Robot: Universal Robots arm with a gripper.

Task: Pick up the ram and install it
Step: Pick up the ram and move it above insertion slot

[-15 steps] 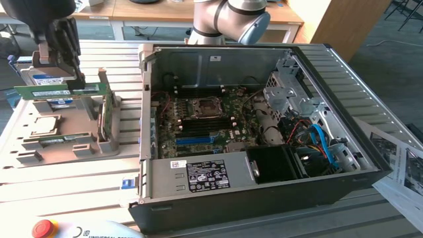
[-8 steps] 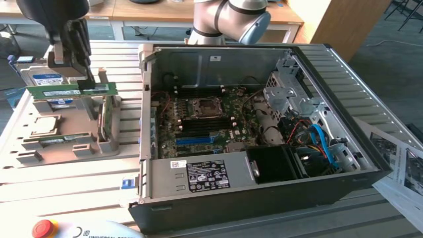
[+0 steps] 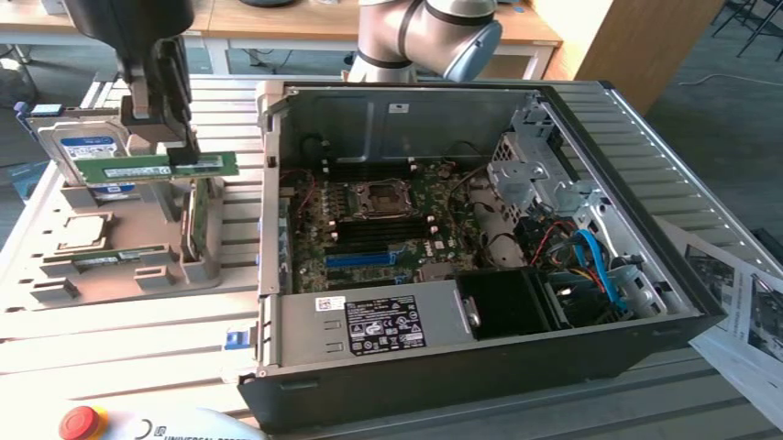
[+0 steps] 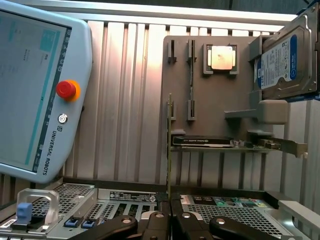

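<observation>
My gripper point(image 3: 172, 154) is shut on the ram point(image 3: 123, 170), a long thin green stick with a white sticker. It hangs level above the grey parts holder point(image 3: 123, 280) at the exterior view's left. In the wrist view the ram point(image 4: 169, 150) is seen edge-on, rising from between my shut fingers point(image 4: 159, 225). The open computer case point(image 3: 490, 353) lies to the exterior view's right. Its motherboard point(image 3: 404, 206) has blue and black memory slots point(image 3: 362, 259) near the middle.
On the holder stand a silver hard drive point(image 3: 73, 147) with a blue label, a broader green expansion card point(image 3: 192, 220), a processor chip point(image 3: 80, 231) and another green stick point(image 3: 116, 257). A teach pendant point(image 4: 40, 90) with a red button lies near the case's front.
</observation>
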